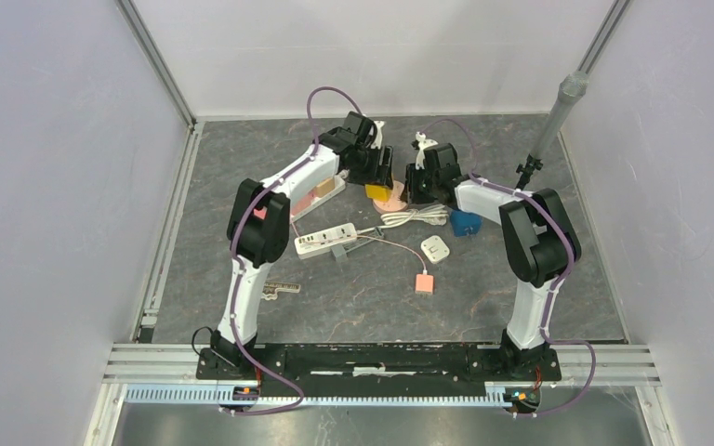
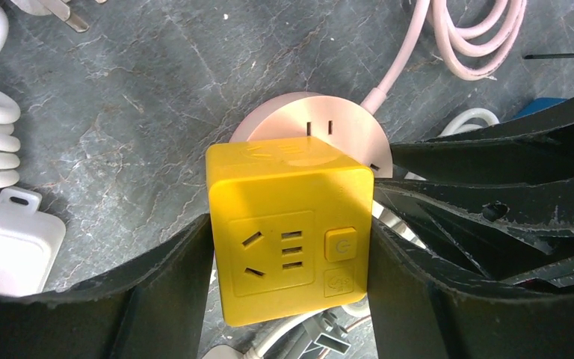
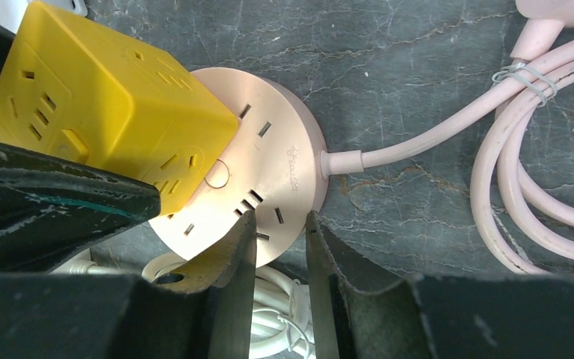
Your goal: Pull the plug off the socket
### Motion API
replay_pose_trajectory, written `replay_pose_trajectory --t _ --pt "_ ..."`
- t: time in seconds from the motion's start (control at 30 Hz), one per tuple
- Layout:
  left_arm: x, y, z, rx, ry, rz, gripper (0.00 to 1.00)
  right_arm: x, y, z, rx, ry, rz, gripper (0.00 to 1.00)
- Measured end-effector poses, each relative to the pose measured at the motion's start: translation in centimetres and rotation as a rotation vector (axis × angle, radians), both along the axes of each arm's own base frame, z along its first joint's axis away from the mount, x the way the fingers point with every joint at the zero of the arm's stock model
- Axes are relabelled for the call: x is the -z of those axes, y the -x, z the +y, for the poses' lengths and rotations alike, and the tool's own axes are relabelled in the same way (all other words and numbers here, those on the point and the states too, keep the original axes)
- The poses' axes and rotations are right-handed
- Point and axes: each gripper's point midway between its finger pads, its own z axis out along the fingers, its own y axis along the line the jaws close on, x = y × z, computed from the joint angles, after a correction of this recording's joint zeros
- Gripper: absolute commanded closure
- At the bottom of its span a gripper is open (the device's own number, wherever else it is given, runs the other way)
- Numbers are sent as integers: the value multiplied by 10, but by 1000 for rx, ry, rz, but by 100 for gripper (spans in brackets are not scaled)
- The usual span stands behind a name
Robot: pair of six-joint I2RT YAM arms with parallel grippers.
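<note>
Yellow cube plug (image 2: 288, 232) sits clamped in my left gripper (image 2: 288, 250), fingers squeezing its flanks, a hold I judge good for a straight pull. It sits on top of the pink round disc socket (image 3: 276, 142), looks not yet free. Right gripper (image 3: 280, 224) is narrow with nothing between its fingers, tips at the socket rim, likely to pin it down; contact unclear. Pink cable (image 3: 433, 134) trails off across the grey stone-pattern bench (image 3: 418, 45).

Grey marbled tabletop (image 1: 483, 288) enclosed by plain white walls (image 1: 381, 56).
</note>
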Motion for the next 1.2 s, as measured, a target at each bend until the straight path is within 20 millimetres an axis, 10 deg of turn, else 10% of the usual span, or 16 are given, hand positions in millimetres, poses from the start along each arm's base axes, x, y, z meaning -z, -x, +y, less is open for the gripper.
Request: replay_pose_trajectory --t 1.2 --pt "-4 17 7 -1 -17 62 76 1 8 4 26 -53 -6 70"
